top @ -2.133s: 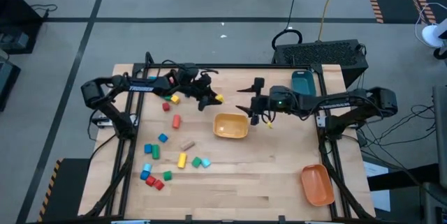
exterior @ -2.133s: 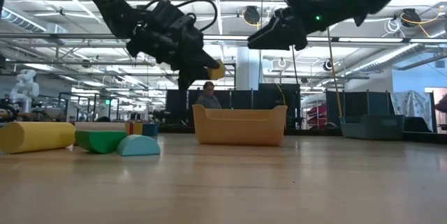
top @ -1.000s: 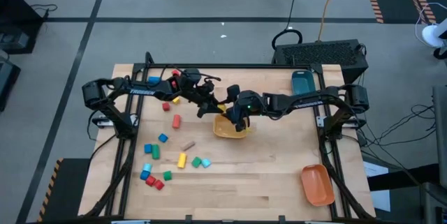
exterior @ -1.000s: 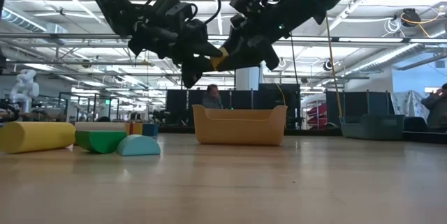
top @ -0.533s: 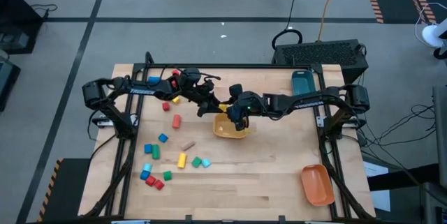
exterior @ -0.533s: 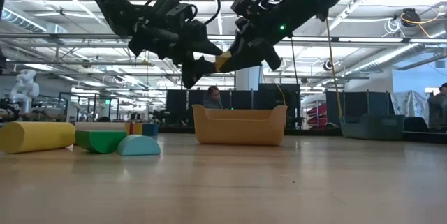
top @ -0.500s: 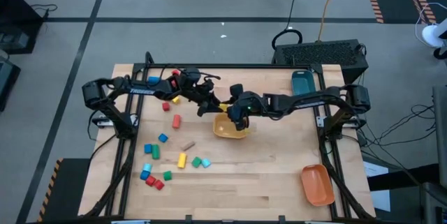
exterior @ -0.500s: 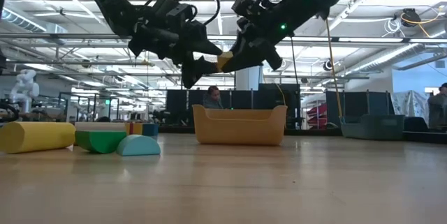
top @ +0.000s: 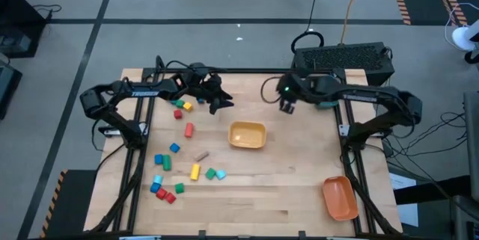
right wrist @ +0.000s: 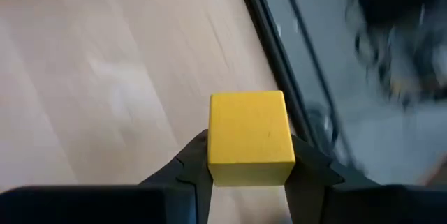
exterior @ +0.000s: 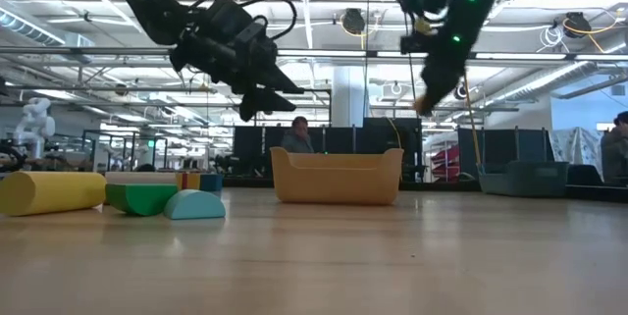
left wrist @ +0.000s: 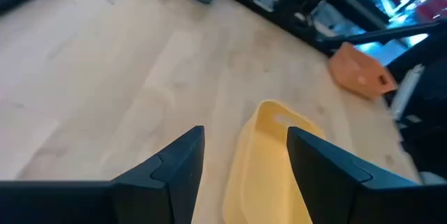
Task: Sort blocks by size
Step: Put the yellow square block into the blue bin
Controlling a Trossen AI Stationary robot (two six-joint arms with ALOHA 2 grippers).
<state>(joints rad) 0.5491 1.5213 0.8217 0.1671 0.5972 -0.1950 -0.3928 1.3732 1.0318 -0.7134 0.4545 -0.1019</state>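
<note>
Right gripper [right wrist: 249, 169] is clamping a yellow block [right wrist: 250, 137] by flat opposite faces | block is looking light, rigid, smooth | left gripper [left wrist: 244, 155] is hanging open, empty.

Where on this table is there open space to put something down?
Bare wood lies between the yellow bin and the orange bin, and along the near edge. It is crowded on the left, where the blocks lie scattered.
</note>
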